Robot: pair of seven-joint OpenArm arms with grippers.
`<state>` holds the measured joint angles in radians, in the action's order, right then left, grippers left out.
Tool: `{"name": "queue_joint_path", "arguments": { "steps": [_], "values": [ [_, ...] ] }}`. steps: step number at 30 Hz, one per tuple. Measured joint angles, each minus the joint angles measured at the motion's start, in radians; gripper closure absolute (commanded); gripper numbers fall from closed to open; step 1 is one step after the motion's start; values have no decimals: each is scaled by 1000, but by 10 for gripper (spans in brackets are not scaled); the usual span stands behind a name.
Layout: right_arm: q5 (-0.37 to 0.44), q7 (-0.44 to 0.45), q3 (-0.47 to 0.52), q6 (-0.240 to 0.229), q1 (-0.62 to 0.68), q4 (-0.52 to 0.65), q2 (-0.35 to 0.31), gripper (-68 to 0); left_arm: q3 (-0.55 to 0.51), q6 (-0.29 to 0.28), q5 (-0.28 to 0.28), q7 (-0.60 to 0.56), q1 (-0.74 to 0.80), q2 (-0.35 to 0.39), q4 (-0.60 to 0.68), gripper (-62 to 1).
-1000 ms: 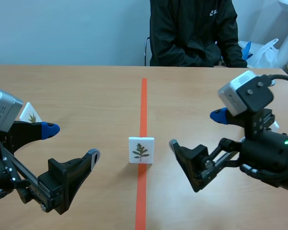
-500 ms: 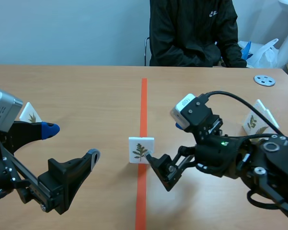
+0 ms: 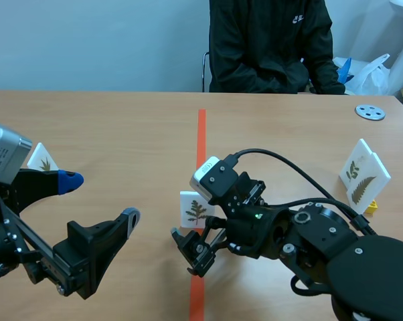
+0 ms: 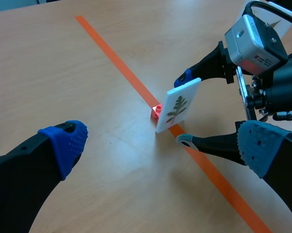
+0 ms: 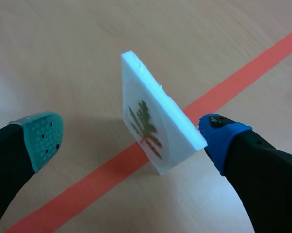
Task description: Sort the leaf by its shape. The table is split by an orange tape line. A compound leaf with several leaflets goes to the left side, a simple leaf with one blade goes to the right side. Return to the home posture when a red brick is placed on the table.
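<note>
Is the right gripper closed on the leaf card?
No, the right gripper is open: its green pad stands clear of the leaf card.

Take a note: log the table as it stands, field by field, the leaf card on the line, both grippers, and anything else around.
Card on line: white leaf card leaning on a small red base, on the orange tape line
Right arm: right gripper open, one finger either side of the card; blue pad by its edge, contact unclear
Left arm: left gripper open, apart from the card
Other cards: left card; right cards
Also: grey disc; person seated across
</note>
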<state>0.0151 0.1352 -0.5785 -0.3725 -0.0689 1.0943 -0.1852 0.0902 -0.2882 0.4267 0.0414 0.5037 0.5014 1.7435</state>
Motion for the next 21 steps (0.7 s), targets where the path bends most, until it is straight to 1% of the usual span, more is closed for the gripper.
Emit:
{"name": "queue_joint_path", "arguments": {
  "steps": [2,4,7,10,13,18,21],
  "values": [
    [-27,14,-2,6,0,-11,3,-480,0,0,0,0,0,0,0,-623],
    [-35,14,-10,14,0,-12,2,-425,0,0,0,0,0,0,0,-623],
    [-42,15,-18,14,0,-12,3,-353,0,0,0,0,0,0,0,-623],
    [-42,15,-18,14,0,-12,2,-309,0,0,0,0,0,0,0,-623],
    [-42,15,-18,17,0,-12,2,-299,0,0,0,-1,0,0,0,-623],
    [-42,14,-18,17,0,-12,2,-212,0,0,0,-1,0,0,0,-623],
    [-42,14,-18,17,1,-12,2,-148,0,0,0,-1,0,0,0,-623]
  ]
}}
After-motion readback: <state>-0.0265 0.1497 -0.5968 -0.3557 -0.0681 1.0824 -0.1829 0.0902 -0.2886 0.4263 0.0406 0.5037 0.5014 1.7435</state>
